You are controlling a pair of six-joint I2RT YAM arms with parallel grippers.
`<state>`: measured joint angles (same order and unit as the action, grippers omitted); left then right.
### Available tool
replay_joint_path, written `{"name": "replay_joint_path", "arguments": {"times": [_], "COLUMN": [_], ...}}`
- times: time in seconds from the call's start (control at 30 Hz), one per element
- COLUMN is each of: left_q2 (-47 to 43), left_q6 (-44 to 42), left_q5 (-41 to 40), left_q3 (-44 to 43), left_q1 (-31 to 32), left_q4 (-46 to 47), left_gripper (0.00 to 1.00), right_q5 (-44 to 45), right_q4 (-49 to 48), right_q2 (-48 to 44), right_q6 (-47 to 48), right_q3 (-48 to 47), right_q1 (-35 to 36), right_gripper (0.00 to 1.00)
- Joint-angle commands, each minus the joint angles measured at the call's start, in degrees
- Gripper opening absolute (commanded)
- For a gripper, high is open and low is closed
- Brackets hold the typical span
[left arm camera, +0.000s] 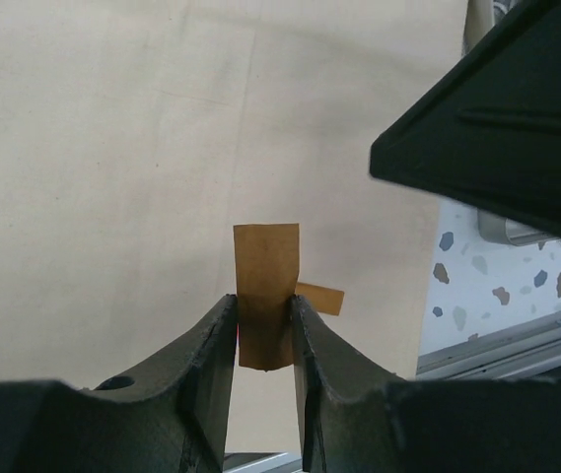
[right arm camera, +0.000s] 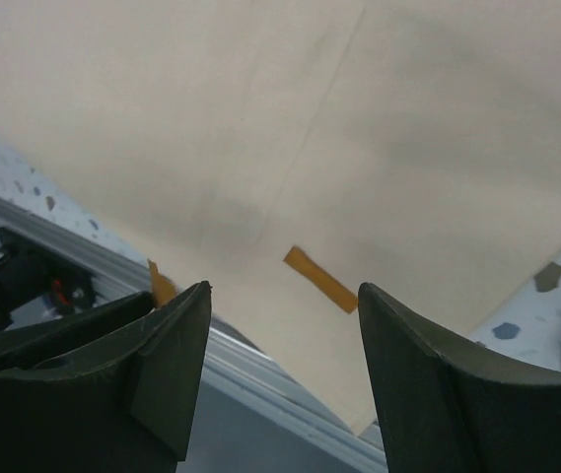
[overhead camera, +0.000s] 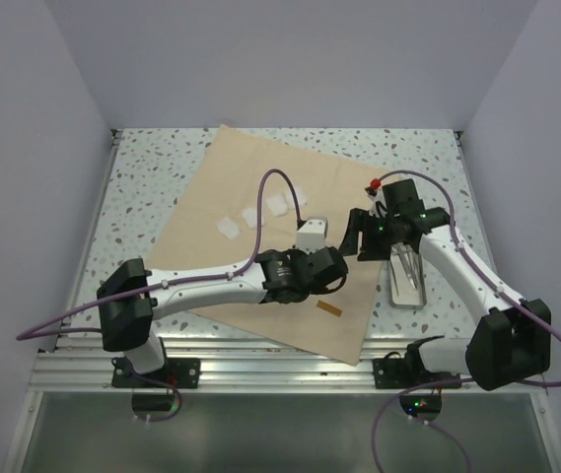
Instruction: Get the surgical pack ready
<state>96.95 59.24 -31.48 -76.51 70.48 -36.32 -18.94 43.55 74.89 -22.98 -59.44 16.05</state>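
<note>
The surgical pack (overhead camera: 250,168) is a wide tan cloth sheet lying flat and skewed on the speckled table. Over its near right part my left gripper (overhead camera: 339,276) is shut on a short brown tape strip (left arm camera: 265,296), held upright between the fingers (left arm camera: 211,355). A second brown strip (overhead camera: 328,308) lies flat on the cloth just to the near side of it, also visible in both wrist views (left arm camera: 319,298) (right arm camera: 319,279). My right gripper (overhead camera: 359,236) hovers open above the cloth's right edge, close to the left gripper; nothing is between its fingers (right arm camera: 176,345).
Several white gauze squares (overhead camera: 252,215) lie in a row on the cloth's middle. A small silver tray (overhead camera: 408,281) holding steel instruments sits right of the cloth, under the right arm. The aluminium rail (overhead camera: 290,367) runs along the near table edge.
</note>
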Motion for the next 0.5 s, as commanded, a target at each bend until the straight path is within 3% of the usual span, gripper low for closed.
{"name": "replay_joint_path", "arguments": {"times": [0.0,0.3,0.47], "left_q2": [-3.08,-2.73,-2.82], "left_q6": [-2.38,-2.64,-2.99], "left_q5": [-0.60,0.55,0.64], "left_q3": [1.71,1.36,1.19], "left_q1": [-0.60,-0.60,-0.60], "left_q4": [6.43,7.57,7.66], "left_gripper": [0.32,0.32,0.32], "right_q5": [-12.42,-15.25,-15.68], "right_q4": [-7.42,-12.97,-13.23], "right_q2": [-3.35,-3.79,-3.97], "right_q6": [-5.75,-10.42,-10.15], "right_q3": [2.57,5.83,7.76], "right_q1": [1.08,4.07,4.60], "right_gripper": [0.65,0.60,0.50]}}
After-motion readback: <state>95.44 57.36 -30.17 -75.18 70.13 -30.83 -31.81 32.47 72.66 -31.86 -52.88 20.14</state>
